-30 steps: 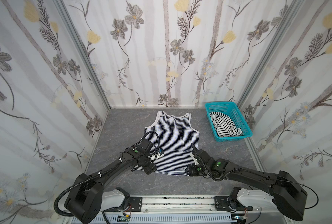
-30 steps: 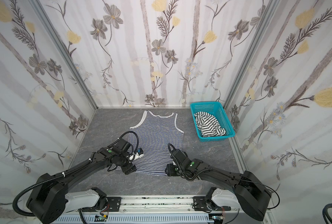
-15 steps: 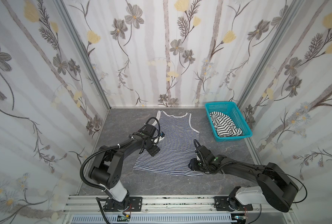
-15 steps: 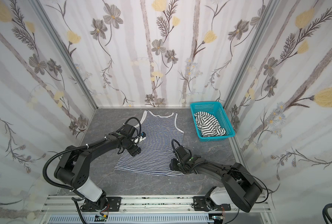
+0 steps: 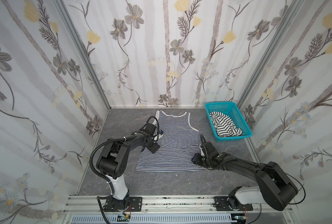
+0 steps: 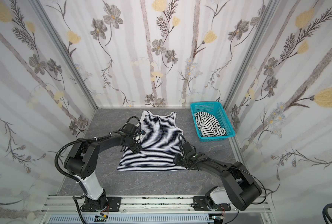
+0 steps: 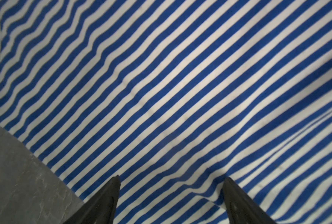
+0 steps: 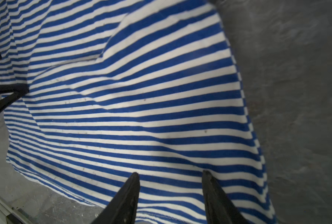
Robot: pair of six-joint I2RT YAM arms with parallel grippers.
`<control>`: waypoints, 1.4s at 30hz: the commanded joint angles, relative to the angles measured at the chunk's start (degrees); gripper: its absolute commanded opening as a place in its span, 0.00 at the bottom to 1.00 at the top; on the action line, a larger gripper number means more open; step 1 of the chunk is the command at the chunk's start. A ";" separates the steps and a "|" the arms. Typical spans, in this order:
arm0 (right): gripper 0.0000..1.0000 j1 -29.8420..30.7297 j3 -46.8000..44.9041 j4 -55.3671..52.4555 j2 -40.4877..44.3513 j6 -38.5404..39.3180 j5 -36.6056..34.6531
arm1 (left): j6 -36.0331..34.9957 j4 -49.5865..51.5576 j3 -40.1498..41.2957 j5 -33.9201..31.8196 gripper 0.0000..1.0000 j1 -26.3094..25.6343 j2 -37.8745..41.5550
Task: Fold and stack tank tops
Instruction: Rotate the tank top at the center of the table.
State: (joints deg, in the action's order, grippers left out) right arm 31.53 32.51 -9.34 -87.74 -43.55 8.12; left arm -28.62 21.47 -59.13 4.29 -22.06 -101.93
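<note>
- The left hand (image 7: 172, 178) is spread wide and empty. Its fingers (image 7: 111, 195) point down at the navy-striped top (image 5: 171, 143), just inside the top's left side edge, and the cloth puckers at one fingertip.
- The right hand (image 8: 170, 172) is about half open and grips nothing. It sits over the same top near its right hem corner; I cannot tell whether it touches the cloth.
- The navy-striped top lies flat in the middle of the surface (image 5: 161, 184), neck toward the far edge, hem toward the near edge.
- A teal basket (image 5: 219, 105) in the far right corner holds the crumpled black-striped top (image 5: 225, 126).
- The left arm (image 5: 122, 143) and the right arm (image 5: 238, 164) reach low from the near edge, one at each side of the top.
</note>
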 commanded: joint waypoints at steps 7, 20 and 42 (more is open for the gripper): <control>0.55 -8.23 7.83 -7.17 -8.14 4.87 -1.09 | 0.93 5.07 10.60 -3.01 0.87 -0.13 8.43; 0.56 -10.95 21.29 -12.14 -11.40 8.27 -4.15 | 2.13 10.84 9.16 -0.44 0.89 -2.42 17.59; 0.57 13.47 12.73 -4.31 -7.45 -6.53 -3.69 | 1.85 8.92 -36.79 -5.38 0.91 -0.28 -23.88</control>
State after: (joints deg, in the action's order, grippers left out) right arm 44.36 45.84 -17.65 -94.02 -47.64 4.25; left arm -26.17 29.67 -94.72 0.69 -22.55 -124.64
